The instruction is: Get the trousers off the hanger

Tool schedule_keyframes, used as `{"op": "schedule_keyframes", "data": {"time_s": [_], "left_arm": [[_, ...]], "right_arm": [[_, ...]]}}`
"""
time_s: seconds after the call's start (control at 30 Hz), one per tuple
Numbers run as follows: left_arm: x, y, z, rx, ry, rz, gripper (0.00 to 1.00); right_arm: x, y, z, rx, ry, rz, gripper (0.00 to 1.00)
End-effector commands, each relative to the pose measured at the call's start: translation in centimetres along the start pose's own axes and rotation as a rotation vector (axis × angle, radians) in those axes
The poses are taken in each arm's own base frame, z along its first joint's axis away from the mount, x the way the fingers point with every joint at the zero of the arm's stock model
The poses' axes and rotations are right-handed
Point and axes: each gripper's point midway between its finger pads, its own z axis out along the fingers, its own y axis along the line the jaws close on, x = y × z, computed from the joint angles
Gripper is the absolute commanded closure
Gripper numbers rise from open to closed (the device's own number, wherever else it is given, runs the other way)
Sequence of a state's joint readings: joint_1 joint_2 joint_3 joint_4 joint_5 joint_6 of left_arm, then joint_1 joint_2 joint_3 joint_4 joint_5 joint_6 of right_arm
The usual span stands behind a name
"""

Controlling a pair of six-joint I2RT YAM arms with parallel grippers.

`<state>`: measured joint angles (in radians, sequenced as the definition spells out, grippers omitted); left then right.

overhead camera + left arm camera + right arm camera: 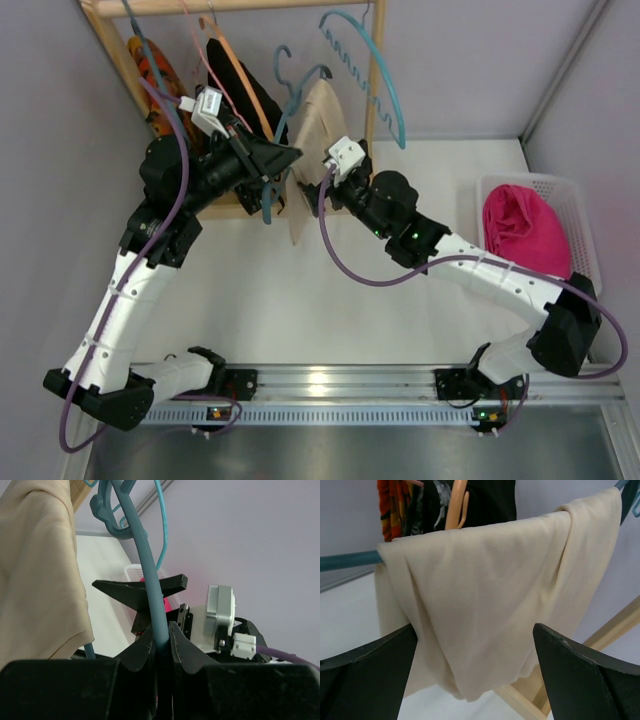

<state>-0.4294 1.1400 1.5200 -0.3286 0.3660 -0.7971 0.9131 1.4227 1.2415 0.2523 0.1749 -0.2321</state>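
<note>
Beige trousers point(316, 140) hang folded over the bar of a teal hanger point(284, 108) held off the wooden rack point(240, 7). My left gripper point(283, 160) is shut on the hanger's teal arm; in the left wrist view the jaws point(162, 636) pinch the teal rod point(148, 575), with the trousers point(40, 580) to the left. My right gripper point(312, 188) is open just in front of the trousers. In the right wrist view its gripper point(474, 630) has both fingers spread wide on either side of the hanging cloth point(485, 590), not touching it. The hanger bar point(350, 560) shows at the left.
A white basket point(560, 185) with pink cloth point(522, 225) stands at the right. On the rack hang an orange hanger with a black garment point(240, 82), an orange patterned garment point(160, 68) and an empty teal hanger point(385, 80). The rack's wooden leg point(615, 625) slants behind the trousers.
</note>
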Motion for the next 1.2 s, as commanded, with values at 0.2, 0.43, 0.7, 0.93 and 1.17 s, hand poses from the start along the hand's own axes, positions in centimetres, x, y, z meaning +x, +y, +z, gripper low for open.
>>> {"op": "schedule_keyframes", "data": {"time_s": [0.2, 0.43, 0.7, 0.93, 1.17], "left_arm": [[-4.2, -5.9, -1.6, 0.185, -0.146, 0.095, 1.0], [-4.0, -5.9, -1.3, 0.191, -0.136, 0.078, 1.0], [-3.9, -6.1, -1.1, 0.205, -0.129, 0.065, 1.0], [-3.9, -6.3, -1.4, 0.21, -0.132, 0.07, 1.0], [-3.5, -5.9, -1.4, 0.2, -0.127, 0.068, 1.0]], "right_arm": [[-2.3, -5.0, 1.5, 0.143, -0.064, 0.003, 0.01], [-2.2, -5.2, 2.0, 0.136, -0.058, -0.012, 0.02], [-1.0, -1.9, 3.3, -0.052, -0.041, -0.012, 0.01], [0.3, -4.8, 4.1, 0.053, -0.01, -0.029, 0.18], [-0.5, -7.8, 3.1, 0.086, -0.019, -0.014, 0.4]]}}
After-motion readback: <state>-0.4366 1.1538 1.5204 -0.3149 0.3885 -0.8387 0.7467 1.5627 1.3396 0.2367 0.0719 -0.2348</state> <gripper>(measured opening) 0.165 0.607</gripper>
